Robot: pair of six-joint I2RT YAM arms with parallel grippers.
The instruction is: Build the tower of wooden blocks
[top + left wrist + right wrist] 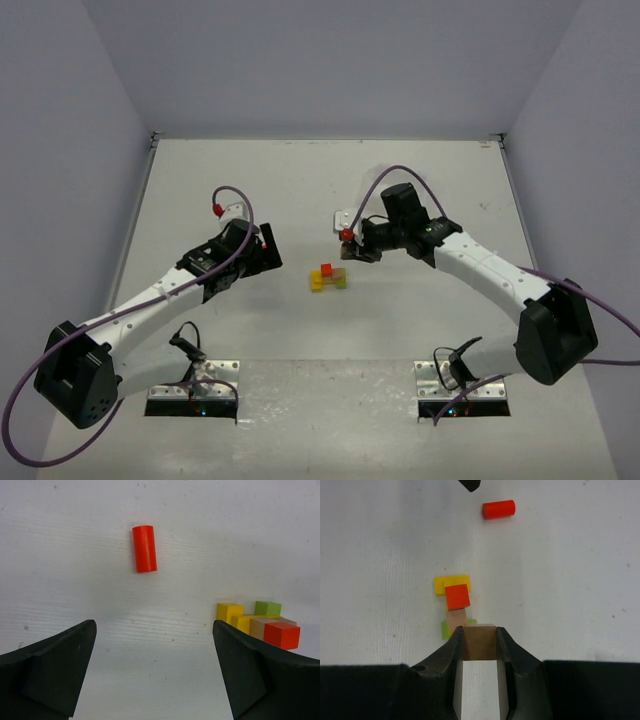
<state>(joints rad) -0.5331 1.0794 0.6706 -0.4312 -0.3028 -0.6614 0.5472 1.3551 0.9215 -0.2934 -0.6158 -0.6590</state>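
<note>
Just ahead of the right tool (480, 632), clamped on the flat sides of a brown block (479, 645) that should feel light and stiff, sits the easily toppled wood block tower (456, 600), not yet touching; the left tool (154, 630) gapes apart, empty.

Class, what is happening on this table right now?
The right gripper is shut on a plain brown wooden block, held close to the small stack of yellow, green, brown and red wooden blocks. The left gripper hangs open, holding nothing. A red wooden cylinder lies on its side, apart from the stack.
</note>
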